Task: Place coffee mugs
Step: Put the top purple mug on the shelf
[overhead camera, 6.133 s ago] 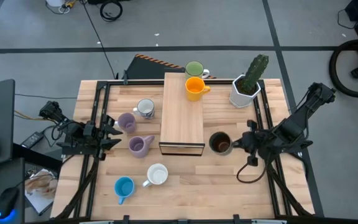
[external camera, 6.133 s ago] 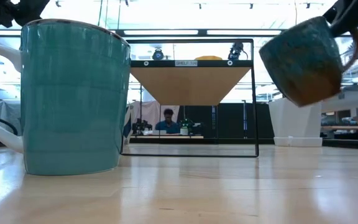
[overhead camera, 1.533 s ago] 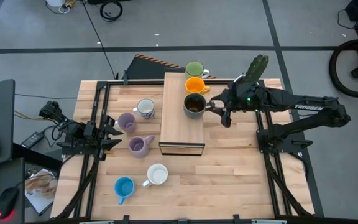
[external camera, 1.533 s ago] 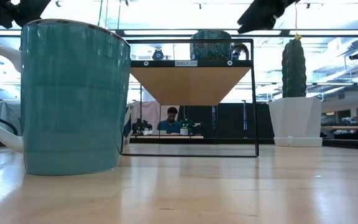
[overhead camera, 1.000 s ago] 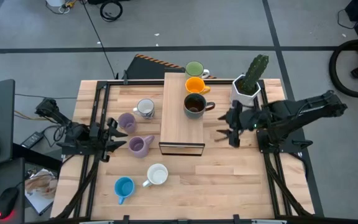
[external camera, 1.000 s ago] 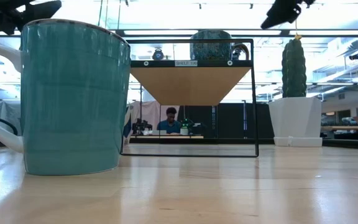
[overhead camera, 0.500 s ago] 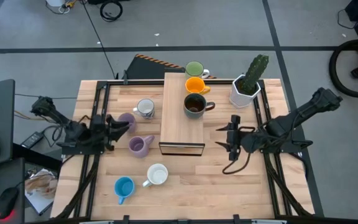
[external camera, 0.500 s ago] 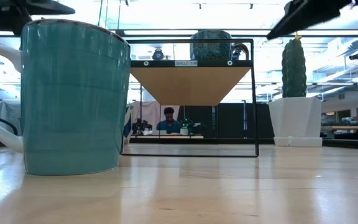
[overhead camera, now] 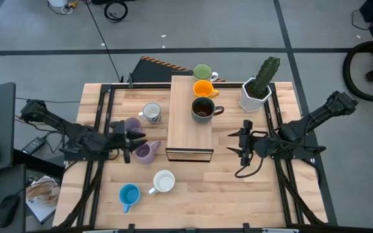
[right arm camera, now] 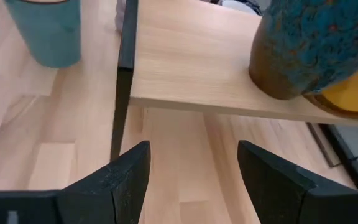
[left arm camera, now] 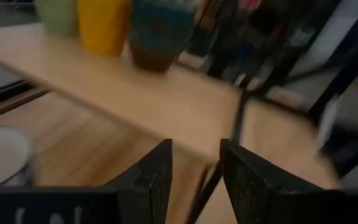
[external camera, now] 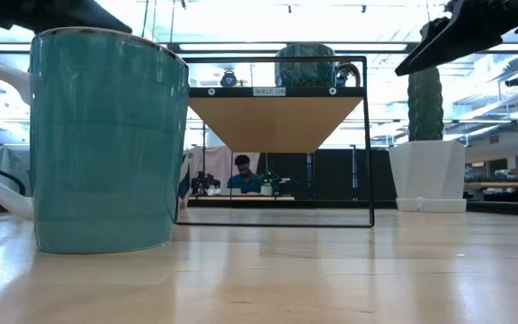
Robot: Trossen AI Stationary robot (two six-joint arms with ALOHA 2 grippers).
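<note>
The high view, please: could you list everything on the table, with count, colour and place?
Shelf: one, light wood on a black frame, table centre.
Mugs on the shelf: three in a row, green mug at the far end, orange mug next, dark brown mug nearest the middle.
Mugs on the table, left of the shelf: five, patterned mug, two lilac mugs, white mug, blue mug.
Cactus pot: one, white with a green cactus, right of the shelf.
Left gripper: empty, by the lilac mugs.
Right gripper: open, empty, right of the shelf.

Dark brown mug (right arm camera: 309,43) on shelf (right arm camera: 191,68)
</note>
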